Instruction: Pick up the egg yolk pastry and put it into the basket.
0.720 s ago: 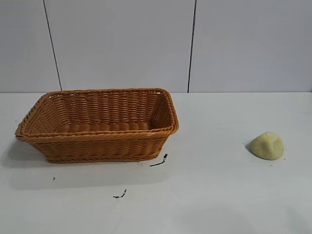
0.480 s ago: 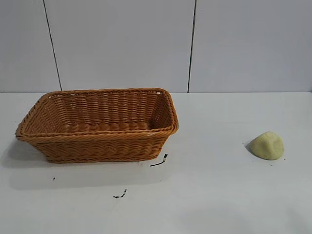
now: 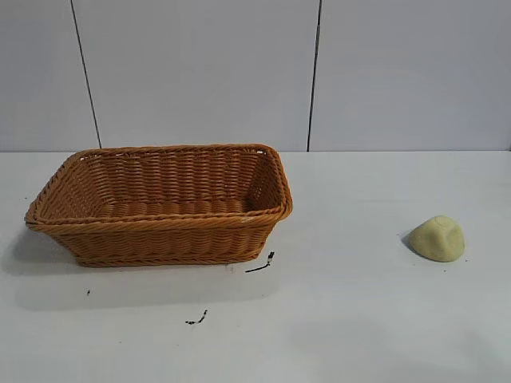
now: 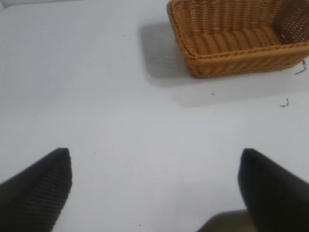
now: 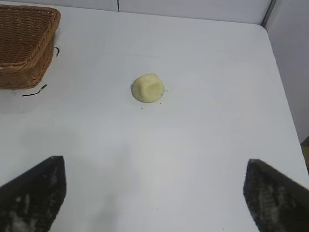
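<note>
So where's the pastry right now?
In the exterior view the pastry sits on the white table at the right side, well apart from the basket on the left; no hand touches it.

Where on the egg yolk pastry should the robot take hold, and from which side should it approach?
Probably from straight above, closing the right tool across the low flanks of the egg yolk pastry. It is a small rounded dome sitting flat on the table, with no handle or edge, and open table all around it. It lies on the right arm's side, apart from the basket, and that tool is already open above the table.
</note>
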`<state>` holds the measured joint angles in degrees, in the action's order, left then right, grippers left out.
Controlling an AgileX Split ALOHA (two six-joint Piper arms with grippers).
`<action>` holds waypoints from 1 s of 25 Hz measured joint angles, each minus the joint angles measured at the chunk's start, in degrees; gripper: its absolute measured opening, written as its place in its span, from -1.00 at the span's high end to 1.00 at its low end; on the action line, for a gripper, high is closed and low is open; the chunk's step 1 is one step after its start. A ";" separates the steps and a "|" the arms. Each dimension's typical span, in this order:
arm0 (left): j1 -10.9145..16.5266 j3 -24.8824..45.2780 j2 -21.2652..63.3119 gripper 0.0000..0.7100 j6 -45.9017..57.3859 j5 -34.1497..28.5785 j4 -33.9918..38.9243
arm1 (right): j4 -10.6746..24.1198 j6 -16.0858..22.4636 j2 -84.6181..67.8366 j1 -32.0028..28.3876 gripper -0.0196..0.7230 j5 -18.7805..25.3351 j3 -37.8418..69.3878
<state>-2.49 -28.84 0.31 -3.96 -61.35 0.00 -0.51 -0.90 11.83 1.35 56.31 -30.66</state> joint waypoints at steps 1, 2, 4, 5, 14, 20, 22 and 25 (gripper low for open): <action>0.00 0.00 0.00 -0.96 0.00 0.00 0.00 | 0.00 0.00 3.21 0.00 -0.92 -0.53 -1.08; 0.00 0.00 0.00 -0.96 0.00 0.00 0.00 | 0.00 0.00 6.72 0.00 -0.92 -0.74 -2.05; 0.00 0.00 0.00 -0.96 0.00 0.00 0.00 | 0.00 0.00 13.57 0.00 -0.92 -0.85 -4.45; 0.00 0.00 0.00 -0.96 0.00 0.00 0.00 | 0.00 0.00 17.48 0.00 -0.92 -0.85 -5.75; 0.00 0.00 0.00 -0.96 0.00 0.00 0.00 | 0.02 0.00 52.26 0.00 -0.92 -2.55 -18.30; 0.00 0.00 0.00 -0.96 0.00 0.00 0.00 | 0.06 0.00 72.27 0.00 -0.92 -4.01 -29.60; 0.00 0.00 0.00 -0.96 0.00 0.00 0.00 | 0.06 0.00 78.44 0.00 -0.92 -4.01 -33.59; 0.00 0.00 0.00 -0.96 0.00 0.00 0.00 | -0.49 0.00 86.02 0.00 -0.92 -4.12 -38.81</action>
<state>-2.49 -28.84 0.31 -3.96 -61.35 0.00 -0.99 -0.90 97.85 1.35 52.20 -69.47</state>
